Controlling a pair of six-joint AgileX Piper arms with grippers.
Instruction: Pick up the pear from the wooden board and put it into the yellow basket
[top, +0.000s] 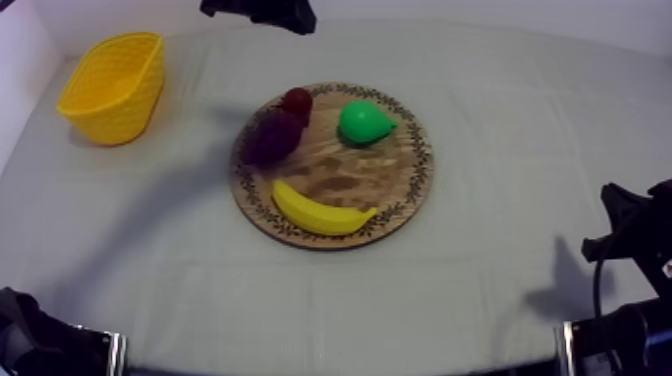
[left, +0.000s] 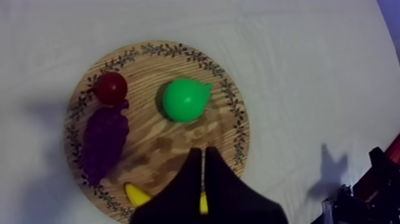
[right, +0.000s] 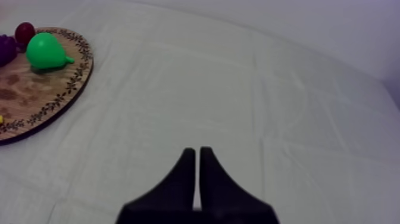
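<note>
The green toy pear (top: 364, 122) sits mid-frame on the round wooden board (top: 405, 188). The left hand (left: 202, 156), pinched narrow, hangs over it, likely for the pick. The right hand (right: 197, 154), likewise narrow, rests aside.

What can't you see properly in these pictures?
Left wrist view: the banana has its middle hidden behind the shut left tool.
Right wrist view: the wooden board and the grapes are cut off by the picture's edge.
Top view: the small red fruit is partly behind the grapes.
Top view: the yellow basket hides part of its inside behind its own wall.
</note>
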